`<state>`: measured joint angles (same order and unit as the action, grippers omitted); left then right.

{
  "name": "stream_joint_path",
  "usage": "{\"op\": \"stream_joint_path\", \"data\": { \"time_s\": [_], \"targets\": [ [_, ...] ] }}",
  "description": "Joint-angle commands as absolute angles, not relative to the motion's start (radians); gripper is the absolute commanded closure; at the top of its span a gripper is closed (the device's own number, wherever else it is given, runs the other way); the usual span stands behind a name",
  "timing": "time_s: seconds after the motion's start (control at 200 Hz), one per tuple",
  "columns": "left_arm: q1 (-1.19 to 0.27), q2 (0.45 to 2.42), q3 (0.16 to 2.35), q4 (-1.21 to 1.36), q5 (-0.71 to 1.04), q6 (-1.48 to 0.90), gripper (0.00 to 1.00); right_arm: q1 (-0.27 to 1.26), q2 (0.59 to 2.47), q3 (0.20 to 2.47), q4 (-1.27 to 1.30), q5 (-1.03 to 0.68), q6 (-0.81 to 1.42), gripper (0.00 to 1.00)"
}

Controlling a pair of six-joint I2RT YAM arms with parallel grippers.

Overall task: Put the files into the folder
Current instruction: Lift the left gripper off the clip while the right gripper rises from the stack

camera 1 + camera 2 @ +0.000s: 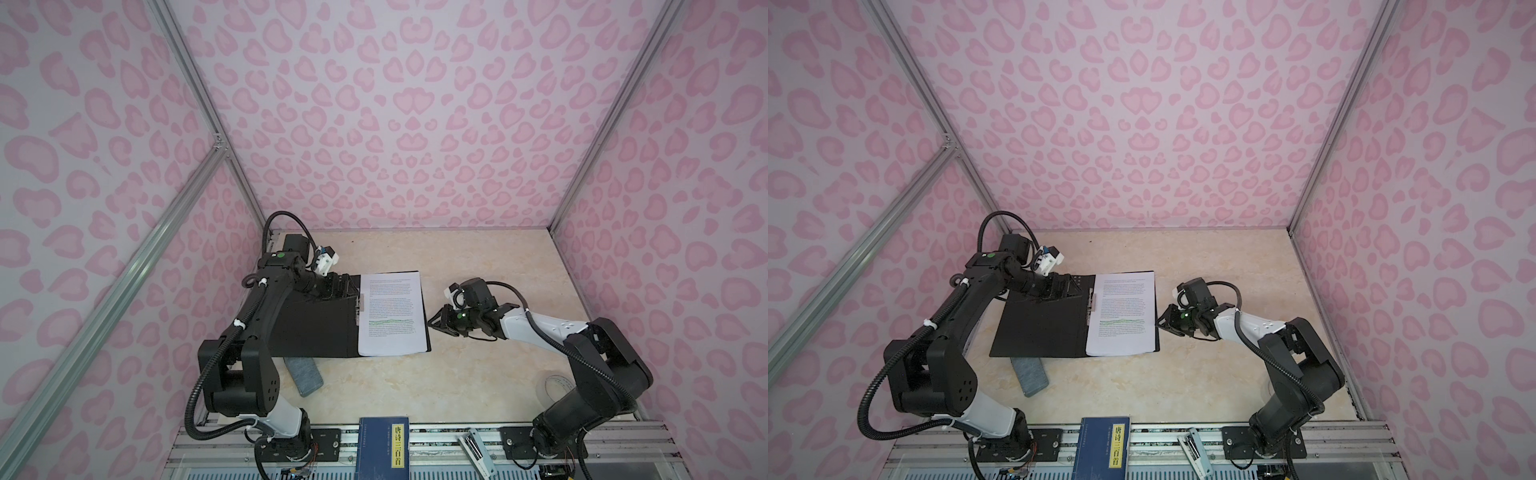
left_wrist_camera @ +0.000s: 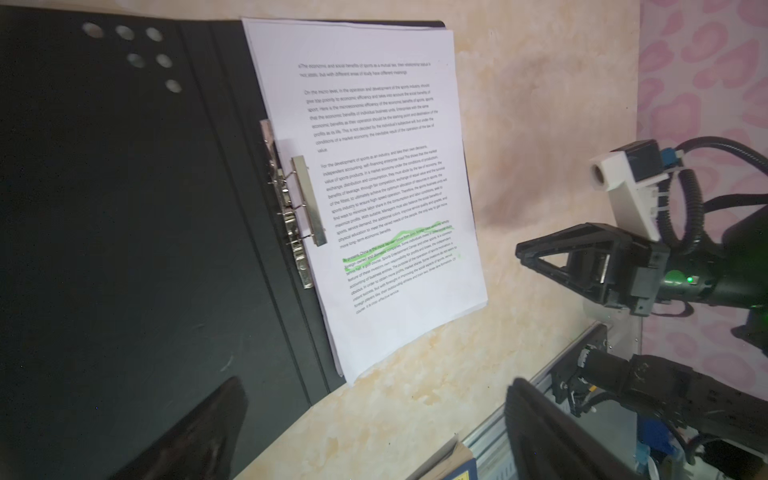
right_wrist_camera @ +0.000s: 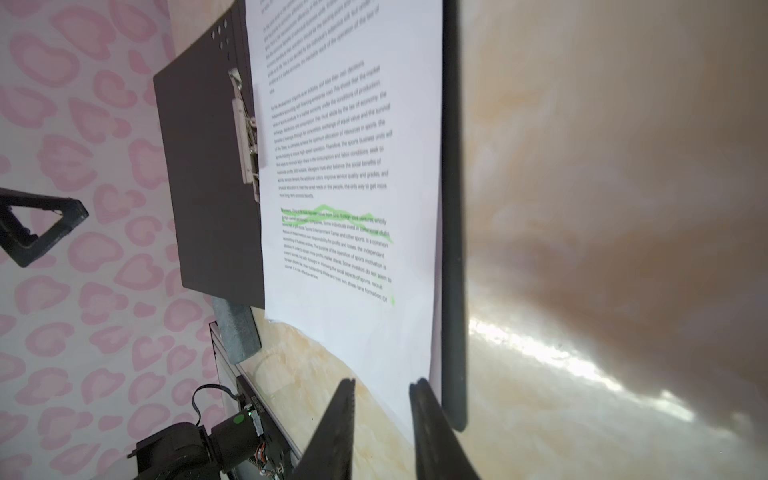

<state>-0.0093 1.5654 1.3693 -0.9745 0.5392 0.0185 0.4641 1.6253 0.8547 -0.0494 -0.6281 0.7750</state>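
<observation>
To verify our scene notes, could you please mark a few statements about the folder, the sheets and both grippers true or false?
1. The thin folder with the black inside lies open on the beige marbled table. True.
2. The white printed paper sheets lie on its left half. False: they lie on its right half, beside the metal clip.
3. The right gripper clamps the sheets. False: its jaws stand apart beside the folder's right edge, holding nothing.
4. The left gripper is above the folder's left flap, jaws open. True.
</observation>
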Motion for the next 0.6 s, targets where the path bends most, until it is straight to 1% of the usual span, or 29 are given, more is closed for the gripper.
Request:
{"op": "stream_joint_path", "data": {
  "time_s": [0.0, 0.095, 0.18, 0.395, 0.595],
  "targets": [
    [0.029, 1.548, 1.367, -0.971, 0.457, 0.031, 0.01, 0.411, 1.685, 0.949, -0.114, -0.611, 0.648, 0.73],
    [0.073, 1.549, 1.364, -0.973, 0.426, 0.043, 0.02, 0.376, 1.768, 1.071, -0.172, -0.587, 0.577, 0.72],
    [0.12, 1.551, 1.356, -0.971, 0.431, 0.048, 0.02, 0.357, 1.845, 1.164, -0.167, -0.597, 0.551, 0.73],
    [0.2, 1.568, 1.351, -0.994, 0.482, 0.086, 0.02, 0.341, 2.054, 1.362, -0.134, -0.619, 0.564, 0.72],
    [0.213, 1.572, 1.319, -0.997, 0.497, 0.107, 0.02, 0.342, 2.206, 1.476, -0.072, -0.642, 0.595, 0.71]
  ]
}}
